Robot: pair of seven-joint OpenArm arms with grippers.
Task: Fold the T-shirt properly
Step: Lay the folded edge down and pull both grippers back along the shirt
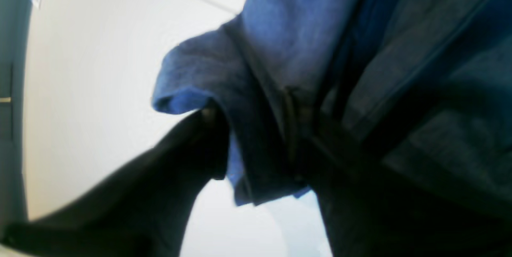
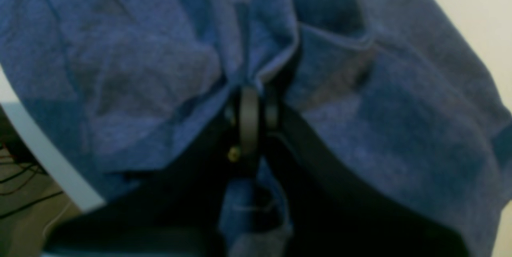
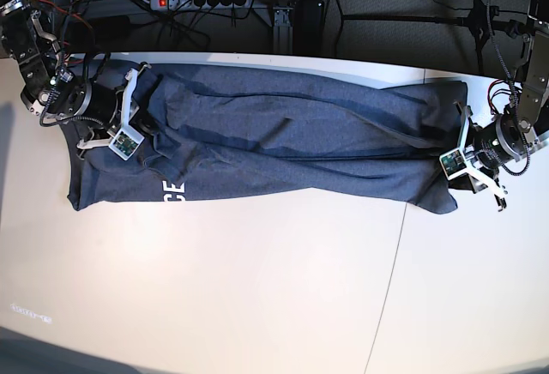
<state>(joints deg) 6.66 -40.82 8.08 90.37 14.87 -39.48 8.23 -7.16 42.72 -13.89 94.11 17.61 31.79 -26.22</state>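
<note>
Bench [image 3: 257, 305]: white, T-shirt [image 3: 283, 147] stretched in a long left-right band along the far edge, loosely folded lengthwise, white lettering at its near left. Power strip [image 3: 202, 0] beyond the far edge. Right end effector [image 2: 256, 89] clenched on a bunched fold at the shirt's left end. Left end effector [image 1: 256, 129] at the right end, cloth draped between the fingers; open, not gripping.

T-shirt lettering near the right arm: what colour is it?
White, on the dark blue-grey T-shirt. The lettering shows best in the base view.
</note>
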